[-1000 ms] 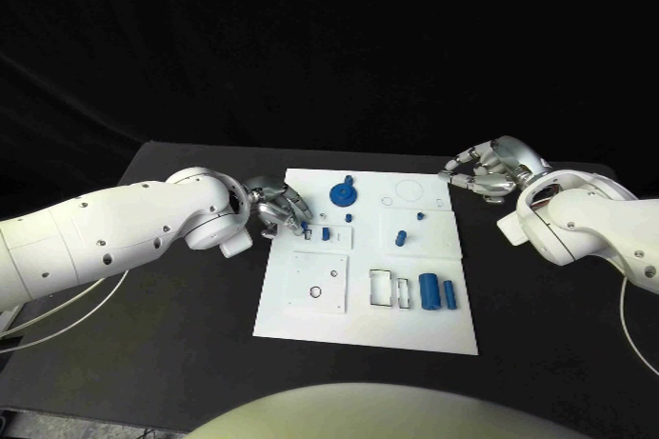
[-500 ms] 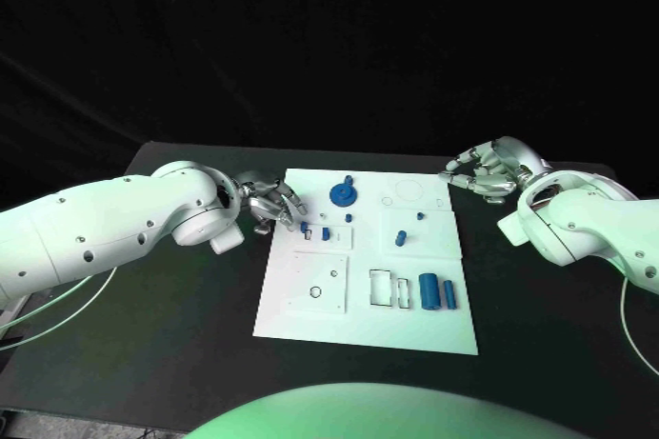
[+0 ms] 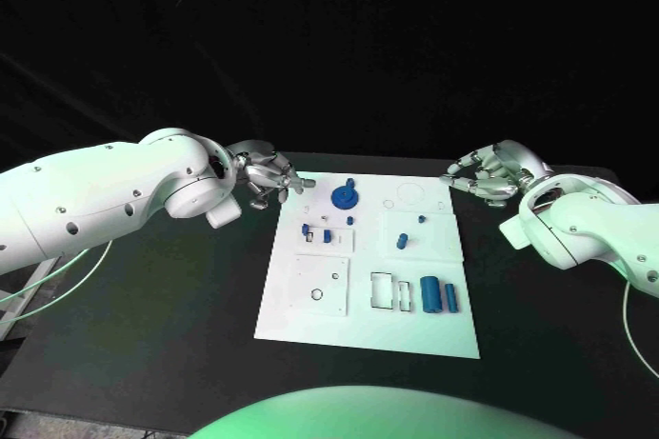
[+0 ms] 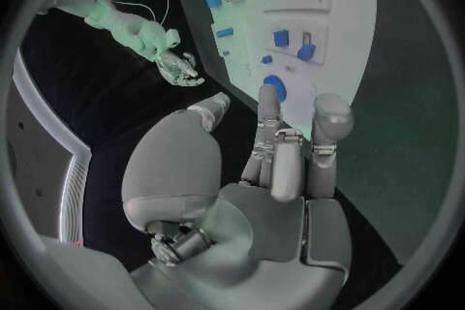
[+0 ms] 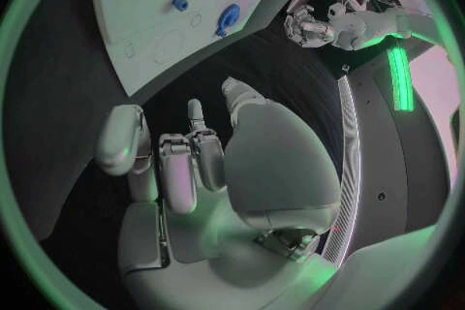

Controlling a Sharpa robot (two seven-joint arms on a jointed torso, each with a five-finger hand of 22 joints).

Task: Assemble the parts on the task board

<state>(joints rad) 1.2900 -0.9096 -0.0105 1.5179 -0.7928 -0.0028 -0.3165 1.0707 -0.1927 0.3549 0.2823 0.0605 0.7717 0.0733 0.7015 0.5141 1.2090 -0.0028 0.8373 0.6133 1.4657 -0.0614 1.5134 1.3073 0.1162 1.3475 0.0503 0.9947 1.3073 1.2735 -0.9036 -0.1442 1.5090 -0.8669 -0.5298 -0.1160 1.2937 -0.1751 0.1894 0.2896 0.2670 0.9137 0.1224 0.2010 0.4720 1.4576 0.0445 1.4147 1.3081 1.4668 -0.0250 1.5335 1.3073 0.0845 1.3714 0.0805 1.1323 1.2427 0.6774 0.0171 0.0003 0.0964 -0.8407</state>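
Task board (image 3: pixel 316 315) mid-table (image 3: pixel 165 344). Left hand (image 3: pixel 265 184) just off its far-left corner; right hand (image 3: pixel 488 180) beyond its far-right corner. 2 cylinder parts (image 3: pixel 438 292) lie near-right.

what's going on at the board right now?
Neither hand is holding anything. The left hand hovers at the far left corner of the task board, fingers loosely apart. The right hand waits off the board's far right corner. Several blue parts sit on the board, including a round one near the far edge.
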